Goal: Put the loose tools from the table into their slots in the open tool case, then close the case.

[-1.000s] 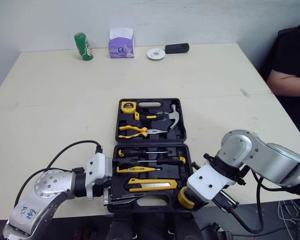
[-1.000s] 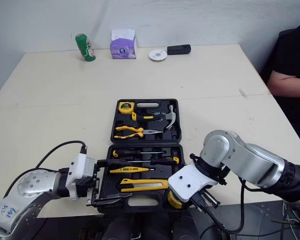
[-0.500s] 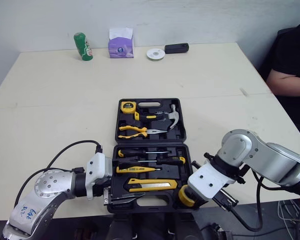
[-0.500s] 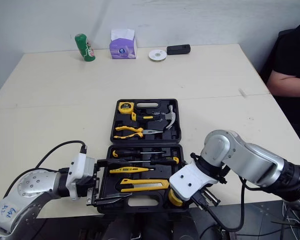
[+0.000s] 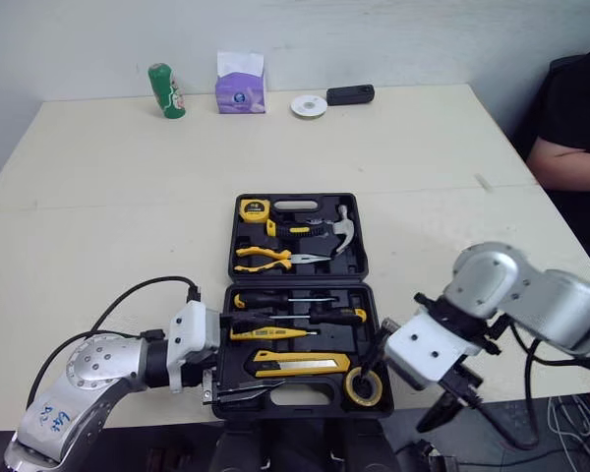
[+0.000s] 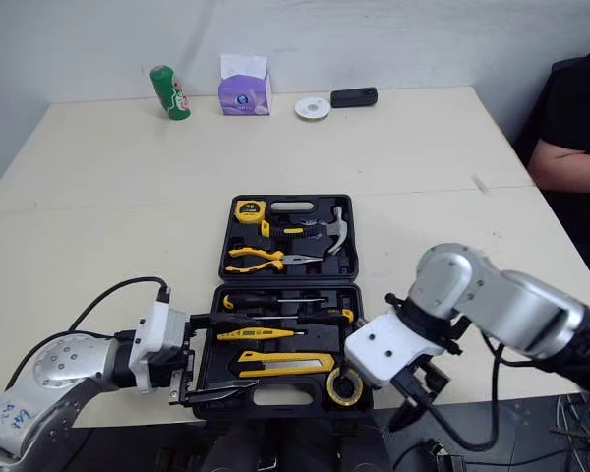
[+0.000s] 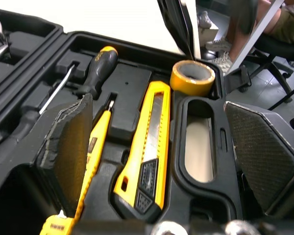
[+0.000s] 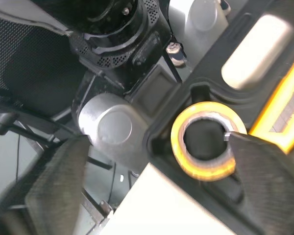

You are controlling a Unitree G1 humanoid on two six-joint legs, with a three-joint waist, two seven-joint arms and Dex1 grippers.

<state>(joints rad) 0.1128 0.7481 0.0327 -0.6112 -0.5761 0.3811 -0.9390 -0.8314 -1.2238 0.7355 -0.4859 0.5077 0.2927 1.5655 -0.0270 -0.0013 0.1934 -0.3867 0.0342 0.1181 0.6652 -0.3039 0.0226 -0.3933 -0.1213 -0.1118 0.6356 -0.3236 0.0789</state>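
Note:
The black tool case (image 5: 297,283) lies open in the middle of the table. A yellow tape roll (image 5: 350,389) (image 8: 178,142) lies flat in the front right corner slot of its near half. My right gripper (image 5: 410,383) (image 8: 161,196) stands open at that corner, at the table's front edge, one finger still at the roll. My left gripper (image 5: 238,356) (image 7: 161,137) is open at the case's front left, its fingers astride the yellow utility knife (image 7: 147,147) and the handle cut-out. Screwdrivers (image 5: 285,300), pliers (image 5: 265,261), a tape measure (image 5: 253,208) and a hammer (image 5: 339,231) sit in their slots.
Along the table's far edge stand a green can (image 5: 166,90), a purple tissue box (image 5: 240,84), a white disc (image 5: 306,105) and a black device (image 5: 349,94). A person's arm (image 5: 570,157) rests at the right side of the table.
My right gripper has opened and let go of the tape roll, which now lies in the corner slot. The right arm has barely moved. The left arm has not moved.

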